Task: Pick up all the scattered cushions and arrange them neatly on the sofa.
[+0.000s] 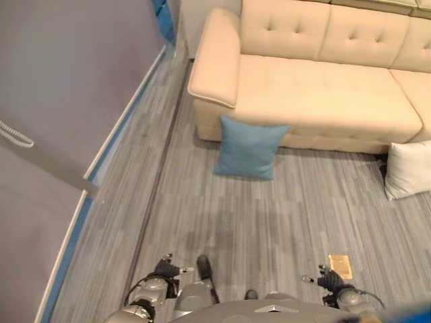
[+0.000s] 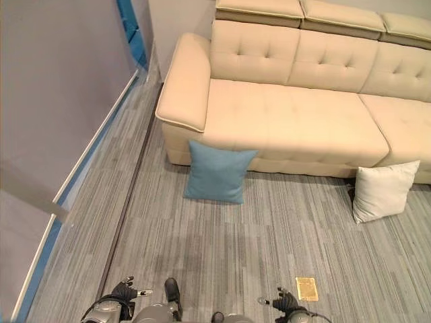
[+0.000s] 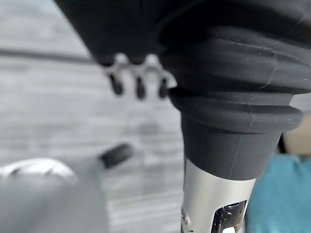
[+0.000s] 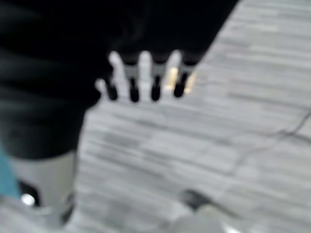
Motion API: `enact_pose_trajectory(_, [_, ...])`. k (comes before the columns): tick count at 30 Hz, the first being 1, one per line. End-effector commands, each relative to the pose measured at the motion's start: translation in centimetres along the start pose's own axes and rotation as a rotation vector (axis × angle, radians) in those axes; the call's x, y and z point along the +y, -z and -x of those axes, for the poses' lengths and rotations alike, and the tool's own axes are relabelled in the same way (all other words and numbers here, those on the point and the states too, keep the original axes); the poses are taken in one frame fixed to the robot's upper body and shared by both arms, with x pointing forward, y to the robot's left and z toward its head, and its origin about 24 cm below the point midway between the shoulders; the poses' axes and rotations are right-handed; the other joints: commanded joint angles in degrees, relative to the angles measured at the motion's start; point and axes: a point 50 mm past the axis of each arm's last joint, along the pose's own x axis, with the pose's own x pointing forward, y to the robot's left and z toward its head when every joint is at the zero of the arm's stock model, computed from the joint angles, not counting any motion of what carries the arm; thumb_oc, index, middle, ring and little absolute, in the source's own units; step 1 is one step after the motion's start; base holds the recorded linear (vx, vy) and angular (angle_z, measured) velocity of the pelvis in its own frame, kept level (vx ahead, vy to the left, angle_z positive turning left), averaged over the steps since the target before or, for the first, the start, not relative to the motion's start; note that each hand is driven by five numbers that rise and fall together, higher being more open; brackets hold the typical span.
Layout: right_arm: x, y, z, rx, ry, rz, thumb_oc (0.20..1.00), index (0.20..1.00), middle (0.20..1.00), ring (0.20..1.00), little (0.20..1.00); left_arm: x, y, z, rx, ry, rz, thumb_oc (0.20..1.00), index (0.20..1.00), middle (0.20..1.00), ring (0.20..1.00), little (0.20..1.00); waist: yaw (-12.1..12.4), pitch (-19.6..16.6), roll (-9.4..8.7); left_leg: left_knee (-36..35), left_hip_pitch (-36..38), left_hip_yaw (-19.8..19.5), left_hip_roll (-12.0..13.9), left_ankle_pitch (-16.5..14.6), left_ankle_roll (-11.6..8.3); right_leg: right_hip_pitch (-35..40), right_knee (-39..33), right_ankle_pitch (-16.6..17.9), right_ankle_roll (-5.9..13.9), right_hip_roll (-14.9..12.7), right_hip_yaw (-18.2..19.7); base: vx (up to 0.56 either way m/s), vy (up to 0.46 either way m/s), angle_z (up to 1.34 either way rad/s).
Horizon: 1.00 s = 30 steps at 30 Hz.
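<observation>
A blue cushion [image 1: 249,148] stands on the grey floor, leaning against the front of the beige sofa [image 1: 323,87] near its left armrest. A white cushion [image 2: 382,190] leans on the sofa front further right. The sofa seat holds no cushions. Both hands hang low at the near edge, well short of the cushions. My left hand [image 1: 165,269] has relaxed fingers [image 3: 138,85] over bare floor and holds nothing. The fingers [image 4: 146,77] of my right hand [image 1: 330,277] hang straight, also with nothing in them.
A grey wall [image 1: 60,101] with a white and blue skirting runs along the left. A dark floor seam [image 1: 158,182] runs from the sofa's left corner toward me. A small tan card [image 2: 306,288] lies on the floor by my right hand.
</observation>
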Motion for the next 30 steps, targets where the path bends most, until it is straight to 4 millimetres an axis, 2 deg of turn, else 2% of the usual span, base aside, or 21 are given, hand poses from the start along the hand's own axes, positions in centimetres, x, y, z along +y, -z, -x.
enact_pose_trajectory(1, [-1.1,-2.7,-0.5,-0.087,0.03,0.002,1.0,1.0,1.0,1.0,1.0,0.8,-2.4,-0.3,-0.082,-0.012,-0.021,1.0,1.0,1.0,1.0,1.0,0.2,3.1,-1.05,5.6,1.3,0.6,-0.7,-3.0,-4.17,1.7,-6.4,16.4,0.52,-2.7,0.3,0.34,0.137,0.16])
enact_pose_trajectory(2, [-1.1,-3.0,-0.6,-0.099,0.026,0.014,1.0,1.0,1.0,1.0,1.0,1.1,-2.7,-0.4,-0.088,-0.019,-0.031,1.0,1.0,1.0,1.0,1.0,-0.9,3.5,-0.25,3.8,4.4,0.7,-1.1,-4.1,-5.07,-2.0,-8.8,14.9,0.35,-2.7,-2.0,0.21,0.066,0.29])
enact_pose_trajectory(3, [-1.1,-3.1,-0.6,-0.101,0.026,0.015,1.0,1.0,1.0,1.0,1.0,1.1,-2.7,-0.4,-0.088,-0.019,-0.03,1.0,1.0,1.0,1.0,1.0,-1.0,3.6,-0.12,3.8,4.2,1.1,-0.7,-3.5,-4.94,-1.9,-9.3,15.6,-0.21,-2.4,-2.6,0.42,0.063,0.21])
enact_pose_trajectory(4, [-1.1,-3.3,-0.6,-0.111,0.027,0.012,1.0,1.0,1.0,1.0,1.0,1.2,-2.7,-0.4,-0.085,-0.022,-0.033,1.0,1.0,1.0,1.0,1.0,-2.2,3.8,0.29,2.8,6.8,0.9,-1.0,-3.9,-5.69,-3.4,-15.1,15.4,-0.64,-2.3,-5.1,0.27,-0.035,0.15])
enact_pose_trajectory(6, [-1.0,-3.4,-0.6,-0.114,0.026,0.008,1.0,1.0,1.0,1.0,1.0,1.2,-2.7,-0.4,-0.083,-0.023,-0.042,1.0,1.0,1.0,1.0,1.0,-2.8,3.8,0.24,2.6,7.6,0.5,-1.2,-4.3,-6.02,-3.9,-17.9,15.7,-0.55,-2.1,-5.5,0.34,-0.021,0.07])
enact_pose_trajectory(7, [-1.1,-3.5,-0.5,-0.123,0.027,0.003,1.0,1.0,1.0,1.0,1.0,1.3,-2.6,-0.4,-0.076,-0.025,-0.059,1.0,1.0,1.0,1.0,1.0,-3.7,3.6,-0.21,2.1,10.2,-0.2,-2.1,-5.9,-6.76,-5.7,-23.8,17.4,0.69,-1.5,-6.5,0.24,-0.029,0.05])
enact_pose_trajectory(8, [-1.1,-3.5,-0.5,-0.123,0.027,0.003,1.0,1.0,1.0,1.0,1.0,1.3,-2.6,-0.4,-0.076,-0.025,-0.059,1.0,1.0,1.0,1.0,1.0,-3.8,3.8,-0.29,2.3,10.0,0.2,-2.0,-5.5,-6.61,-5.5,-24.5,18.2,0.28,-1.4,-7.1,0.45,-0.076,0.03])
enact_pose_trajectory(9, [-1.0,-3.7,-0.5,-0.138,0.025,0.017,1.0,1.0,1.0,1.0,1.0,1.6,-2.4,-0.4,-0.07,-0.033,-0.063,1.0,1.0,1.0,1.0,1.0,-4.4,3.6,-0.52,2.3,12.1,-0.1,-2.3,-6.7,-7.23,-7.0,-29.5,20.0,1.09,-1.6,-9.6,0.26,-0.077,0.07])
enact_pose_trajectory(12, [-1.1,-3.6,-0.4,-0.135,0.025,0.028,1.0,1.0,1.0,1.0,1.0,1.5,-2.1,-0.4,-0.064,-0.028,-0.06,1.0,1.0,1.0,1.0,1.0,-5.0,3.3,-0.38,2.9,13.4,-0.9,-2.6,-7.3,-7.27,-7.5,-30.3,20.9,1.39,-1.2,-8.5,0.23,-0.05,0.03])
enact_pose_trajectory(15, [-1.4,-2.5,-0.2,-0.104,0.025,0.029,1.0,1.0,1.0,1.0,1.0,0.9,-1.1,-0.2,-0.04,-0.006,-0.064,1.0,1.0,1.0,1.0,1.0,-5.7,2.2,-0.15,6.4,14.9,-2.2,-3.0,-9.0,-7.46,-6.2,-28.6,21.4,0.44,-1.0,-6.7,0.36,-0.1,0.15])
enact_pose_trajectory(16, [-1.7,-2.2,-0.2,-0.099,0.029,0.034,1.0,1.0,1.0,1.0,1.0,0.4,-0.7,-0.1,-0.03,0.008,-0.068,1.0,1.0,1.0,1.0,1.0,-6.1,1.8,0.41,11.7,14.7,-3.5,-2.1,-7.4,-8.76,-4.5,-27.8,20.9,-1.15,-0.1,-5.9,0.31,-0.126,0.3])
enact_pose_trajectory(17, [-1.7,-2.2,-0.2,-0.099,0.028,0.034,1.0,1.0,1.0,1.0,1.0,0.4,-0.7,-0.1,-0.03,0.008,-0.068,1.0,1.0,1.0,1.0,1.0,-6.2,1.7,0.27,11.7,14.5,-3.6,-2.2,-7.2,-8.73,-4.6,-27.9,20.9,-1.17,-0.2,-5.9,0.37,-0.224,0.31])
enact_pose_trajectory(18, [-2.1,-1.8,-0.1,-0.089,0.038,0.029,1.0,1.0,1.0,1.0,1.0,0.0,-0.4,-0.1,-0.022,0.016,-0.051,1.0,1.0,1.0,1.0,1.0,-6.0,1.9,0.39,21.2,12.5,-3.5,0.6,-2.4,-11.67,-1.8,-28.2,19.8,-2.8,0.4,-6.6,0.15,-0.136,0.15])
enact_pose_trajectory(19, [-2.1,-1.8,-0.1,-0.089,0.038,0.029,1.0,1.0,1.0,1.0,1.0,0.1,-0.4,-0.1,-0.022,0.015,-0.051,1.0,1.0,1.0,1.0,1.0,-6.1,1.8,0.25,21.1,12.4,-3.5,0.4,-2.3,-11.63,-1.9,-28.3,19.9,-2.81,0.2,-6.6,0.24,-0.233,0.19])
enact_pose_trajectory(20, [-2.3,-1.7,0.0,-0.088,0.046,0.014,1.0,1.0,1.0,1.0,1.0,0.1,-0.6,-0.1,-0.028,0.016,-0.035,1.0,1.0,1.0,1.0,1.0,-5.8,2.1,-0.41,26.9,10.1,-3.1,2.8,1.0,-13.4,-0.2,-28.4,18.9,-4.16,0.3,-6.8,0.17,-0.229,-0.02])
enact_pose_trajectory(21, [-2.5,-1.7,-0.1,-0.082,0.055,0.011,1.0,1.0,1.0,1.0,1.0,-0.2,-1.1,-0.1,-0.046,0.02,-0.02,1.0,1.0,1.0,1.0,1.0,-4.4,3.5,-1.34,33.2,6.4,-3.4,4.0,2.1,-13.97,2.4,-29.1,17.1,-5.59,0.9,-6.4,0.17,-0.227,0.03])
enact_pose_trajectory(25, [-2.7,-1.5,-0.1,-0.063,0.061,0.003,1.0,1.0,1.0,1.0,1.0,-0.4,-1.8,-0.2,-0.062,0.024,-0.015,1.0,1.0,1.0,1.0,1.0,-2.8,3.4,-2.16,27.2,1.2,-2.8,4.5,-0.5,-11.41,5.0,-30.7,15.9,-5.08,1.1,-5.5,0.22,-0.091,-0.26])
enact_pose_trajectory(27, [-2.7,-1.3,0.0,-0.061,0.062,-0.001,1.0,1.0,1.0,1.0,1.0,-0.5,-1.6,-0.2,-0.06,0.027,-0.024,1.0,1.0,1.0,1.0,1.0,-2.3,3.3,-1.89,17.8,0.8,-2.1,5.3,-2.4,-10.13,6.4,-31.2,14.9,-4.01,1.3,-5.0,0.29,0.062,-0.04])
enact_pose_trajectory(28, [-2.6,-1.1,0.0,-0.055,0.061,0.012,1.0,1.0,1.0,1.0,1.0,-0.4,-1.5,-0.1,-0.058,0.024,-0.024,1.0,1.0,1.0,1.0,1.0,-1.3,3.1,-1.1,9.4,-0.3,-5.5,4.8,0.2,-10.28,7.3,-31.4,13.7,-3.68,2.2,-3.7,0.28,0.088,-0.12])
enact_pose_trajectory(29, [-2.6,-1.1,0.0,-0.055,0.061,0.011,1.0,1.0,1.0,1.0,1.0,-0.4,-1.5,-0.1,-0.058,0.023,-0.024,1.0,1.0,1.0,1.0,1.0,-1.4,2.9,-1.12,9.2,-0.4,-5.5,4.8,0.4,-10.27,7.2,-31.4,13.8,-3.69,2.2,-3.7,0.28,0.091,-0.14])
enact_pose_trajectory(30, [-2.6,-1.0,0.0,-0.05,0.059,0.018,1.0,1.0,1.0,1.0,1.0,-0.4,-1.2,-0.1,-0.05,0.022,-0.023,1.0,1.0,1.0,1.0,1.0,-0.8,2.9,-0.71,6.5,-1.0,-7.2,5.3,2.5,-10.7,8.1,-31.4,13.1,-3.65,2.5,-2.8,0.27,0.087,-0.35])
